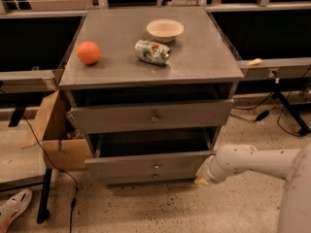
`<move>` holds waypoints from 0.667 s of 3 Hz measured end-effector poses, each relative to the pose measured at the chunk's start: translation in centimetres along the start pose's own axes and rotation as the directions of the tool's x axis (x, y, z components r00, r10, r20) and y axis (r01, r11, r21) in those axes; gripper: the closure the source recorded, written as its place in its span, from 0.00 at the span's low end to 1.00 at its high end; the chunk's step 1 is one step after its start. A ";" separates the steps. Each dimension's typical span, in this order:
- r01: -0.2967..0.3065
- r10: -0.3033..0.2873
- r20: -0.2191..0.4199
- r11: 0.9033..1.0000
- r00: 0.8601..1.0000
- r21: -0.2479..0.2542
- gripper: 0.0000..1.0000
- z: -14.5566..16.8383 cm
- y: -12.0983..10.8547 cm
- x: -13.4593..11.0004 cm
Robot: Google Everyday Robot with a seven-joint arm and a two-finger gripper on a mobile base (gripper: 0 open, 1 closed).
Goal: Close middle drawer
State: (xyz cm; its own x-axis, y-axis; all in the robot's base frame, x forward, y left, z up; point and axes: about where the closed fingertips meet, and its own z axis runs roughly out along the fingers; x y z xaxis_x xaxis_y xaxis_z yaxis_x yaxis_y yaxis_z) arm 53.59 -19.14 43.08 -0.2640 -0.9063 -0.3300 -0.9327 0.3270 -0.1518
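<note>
The middle drawer (146, 163) of the grey cabinet stands pulled out, its dark inside showing above a flat front with a small round knob (156, 166). My gripper (203, 176), on the end of the white arm (252, 160), sits low at the right end of that drawer front, close against its corner. The top drawer (150, 114) above it is also slightly out. The lowest drawer (155, 176) shows only as a thin strip under the middle one.
On the cabinet top (204, 57) lie an orange (88, 52), a tipped can (152, 51) and a white bowl (165, 29). An open cardboard box (58, 140) stands at the cabinet's left. A shoe (13, 208), cables and desk legs are on the floor.
</note>
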 end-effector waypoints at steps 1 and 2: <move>-0.069 0.071 0.014 0.994 0.997 -0.083 0.87 4.7 -1.4 1.4; -0.121 0.123 0.066 0.992 0.990 -0.032 1.00 6.0 -6.0 0.4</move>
State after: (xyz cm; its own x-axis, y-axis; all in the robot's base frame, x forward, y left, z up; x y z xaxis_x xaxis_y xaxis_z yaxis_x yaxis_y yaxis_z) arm 60.59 -19.83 38.31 -0.3603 -0.8393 -0.4072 -0.9012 0.4258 -0.0803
